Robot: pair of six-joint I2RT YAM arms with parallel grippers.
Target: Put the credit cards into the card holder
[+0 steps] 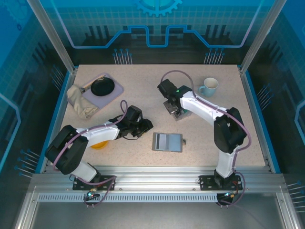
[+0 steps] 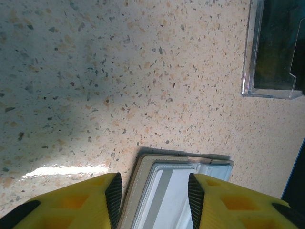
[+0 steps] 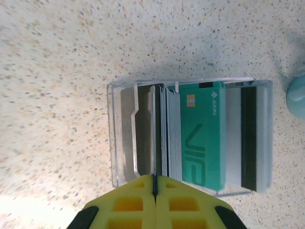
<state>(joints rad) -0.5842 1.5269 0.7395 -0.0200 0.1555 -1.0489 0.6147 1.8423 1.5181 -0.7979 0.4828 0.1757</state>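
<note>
holder: the card holder (image 1: 167, 142) lies opened flat on the counter (image 1: 205, 138), pockets facing up, likely so a card can be slid in without prising it open.
box: a clear box (image 3: 112, 143) sits beyond the holder, on the far side from the arm bases; its open top lets a hand reach in from above.
cards: the cards (image 3: 202, 138) stand on edge inside the box, so they are well apart from the holder; a teal one leans face-up beside the packed stack. i see one in the holder's left pocket.
right hand: the right hand (image 3: 155, 187) hangs over the box, beyond the holder. its fingers are pressed together, and the thin dark edge of the end card (image 3: 155, 133) runs straight into the seam, so it looks clamped on that one card. taking the outermost card probably spares the rest of the stack.
left hand: the left hand (image 2: 153, 198) is at the holder's left edge, fingers (image 2: 114, 193) apart with a corner of the holder between them. i cannot tell whether they touch it. my guess is it waits there to steady the holder.
step: another card gripped, already being lifted, as i judge it.
risk: a neighbouring card may drag up with it, and the light holder could skid when a card is pushed in.
</note>
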